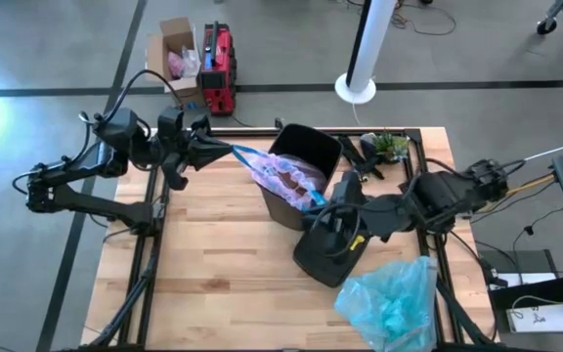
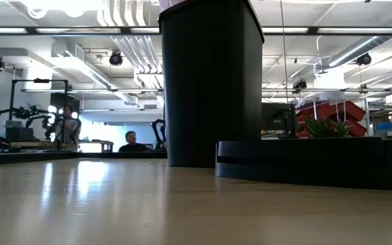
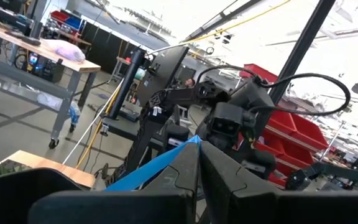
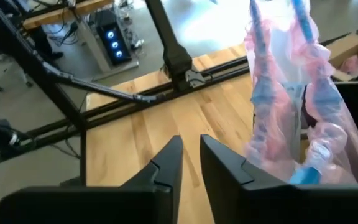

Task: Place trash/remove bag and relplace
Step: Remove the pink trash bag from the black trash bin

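The bag (image 1: pixel 289 178), a thin translucent pink-lavender liner with blue ties (image 1: pixel 245 153), lies crumpled and half pulled out over the rim of the black bin (image 1: pixel 306 156), which stands near the far edge of the wooden table (image 1: pixel 213 254). One blue tie is stretched taut from the bag toward the table's far left corner, where the left gripper (image 1: pixel 213 149) is clamped on it; the left wrist view shows the blue strip (image 3: pixel 154 167) pinched between the closed fingers. In the right wrist view the bag (image 4: pixel 291 93) hangs in pink folds streaked with blue.

The right gripper (image 1: pixel 332 217) sits just beside the bin's near side, above the black lid (image 1: pixel 325 256) lying flat on the table. Its fingers (image 4: pixel 166 165) stand a narrow gap apart with nothing between them.

The replacement, a crinkly light blue bag (image 1: pixel 394 298), rests bunched at the near right corner of the table.
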You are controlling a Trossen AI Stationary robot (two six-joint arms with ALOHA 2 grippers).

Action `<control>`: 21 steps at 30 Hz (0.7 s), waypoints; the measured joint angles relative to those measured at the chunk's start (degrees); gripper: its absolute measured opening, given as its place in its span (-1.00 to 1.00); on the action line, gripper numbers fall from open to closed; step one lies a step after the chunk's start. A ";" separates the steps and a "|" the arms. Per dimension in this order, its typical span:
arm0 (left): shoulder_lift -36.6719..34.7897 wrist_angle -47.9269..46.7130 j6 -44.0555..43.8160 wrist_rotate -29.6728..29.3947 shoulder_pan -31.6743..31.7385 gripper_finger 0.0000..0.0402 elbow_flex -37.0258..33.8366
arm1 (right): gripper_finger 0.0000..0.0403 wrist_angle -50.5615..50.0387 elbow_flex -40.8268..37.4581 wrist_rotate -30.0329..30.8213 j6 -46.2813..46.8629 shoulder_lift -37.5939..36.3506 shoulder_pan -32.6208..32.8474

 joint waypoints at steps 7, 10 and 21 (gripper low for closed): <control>-0.13 -0.13 -0.03 0.01 0.00 -1.00 0.00 | -0.62 -11.90 1.20 1.50 9.81 -3.96 2.36; -0.15 -0.13 -0.03 0.01 0.00 -1.00 0.00 | -0.42 -17.87 1.02 2.69 14.31 -4.53 3.69; 0.15 0.04 -0.02 0.01 0.00 -1.00 0.00 | -0.04 -7.65 -6.72 2.58 5.09 -1.37 3.57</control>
